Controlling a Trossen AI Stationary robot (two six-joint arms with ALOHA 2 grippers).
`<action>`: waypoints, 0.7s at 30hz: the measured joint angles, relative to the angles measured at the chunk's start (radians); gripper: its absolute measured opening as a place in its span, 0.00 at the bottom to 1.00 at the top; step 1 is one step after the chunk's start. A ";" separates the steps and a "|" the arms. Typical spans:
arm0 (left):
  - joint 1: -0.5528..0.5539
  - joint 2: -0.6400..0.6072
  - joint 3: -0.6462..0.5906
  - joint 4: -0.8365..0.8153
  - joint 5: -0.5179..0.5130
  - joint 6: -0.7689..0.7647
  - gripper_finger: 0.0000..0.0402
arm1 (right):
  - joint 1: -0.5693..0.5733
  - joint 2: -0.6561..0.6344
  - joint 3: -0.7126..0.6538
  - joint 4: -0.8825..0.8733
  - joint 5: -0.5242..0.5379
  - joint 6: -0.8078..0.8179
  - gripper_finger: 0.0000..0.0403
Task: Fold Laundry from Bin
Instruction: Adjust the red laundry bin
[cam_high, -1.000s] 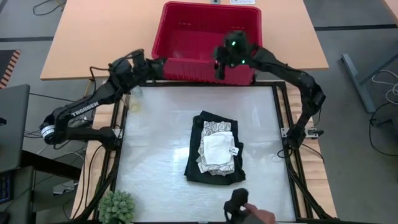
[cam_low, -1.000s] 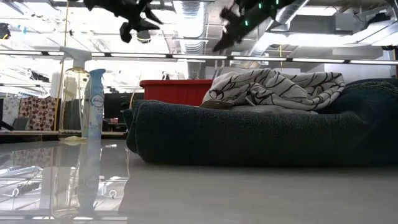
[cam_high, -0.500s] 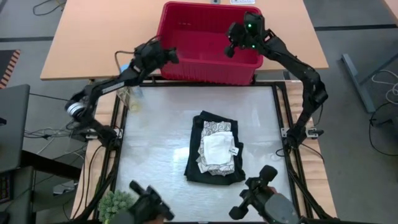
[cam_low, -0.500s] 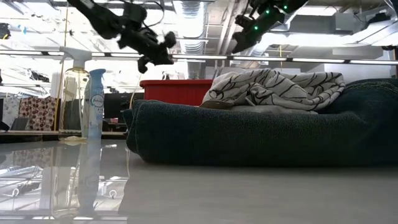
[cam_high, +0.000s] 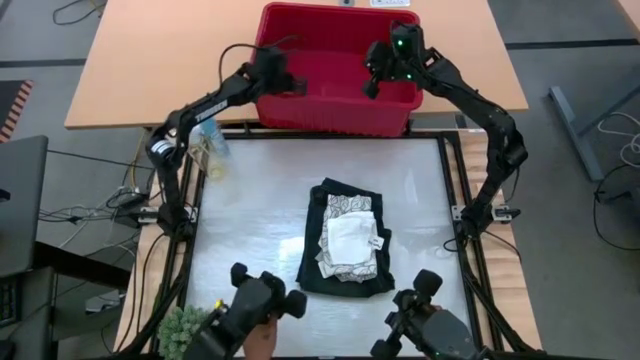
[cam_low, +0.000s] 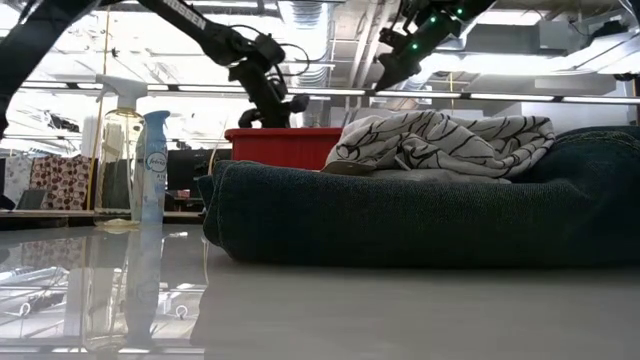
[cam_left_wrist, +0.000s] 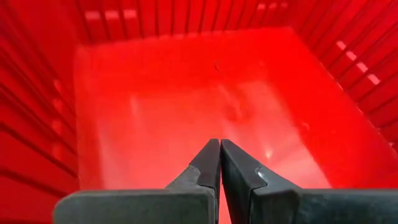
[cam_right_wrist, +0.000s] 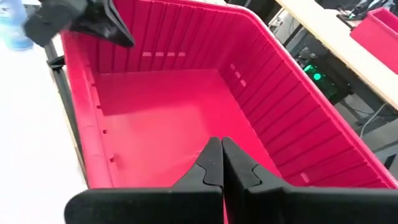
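1. Nearest the front of the table, our folded laundry sits in one stack: the dark garment (cam_high: 345, 245) at the bottom, the leaf-patterned cloth (cam_high: 346, 212) on it, and the small whitish cloth (cam_high: 351, 238) on top.
2. To the left of the table's far end, a spray bottle (cam_low: 152, 165) stands well apart from the stack.
3. Beyond the table's far edge, the red bin (cam_high: 335, 68) shows only a bare floor in both wrist views.
4. Our left gripper (cam_left_wrist: 220, 163) hangs over the bin's left side, fingers pressed together, holding nothing.
5. Our right gripper (cam_right_wrist: 221, 158) hangs over the bin's right side, likewise pinched shut and empty.
6. We judge the folding finished; next, both arms should pull back from the bin.
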 joint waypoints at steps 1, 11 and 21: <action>0.000 0.011 0.017 -0.027 0.007 -0.023 0.00 | 0.002 0.000 0.000 -0.004 -0.002 0.000 0.04; -0.025 0.020 0.032 -0.184 0.106 -0.066 0.00 | 0.020 0.000 0.000 -0.034 -0.002 -0.043 0.04; -0.050 -0.023 0.031 -0.323 0.044 -0.018 0.00 | 0.017 0.000 0.000 -0.039 -0.002 -0.071 0.04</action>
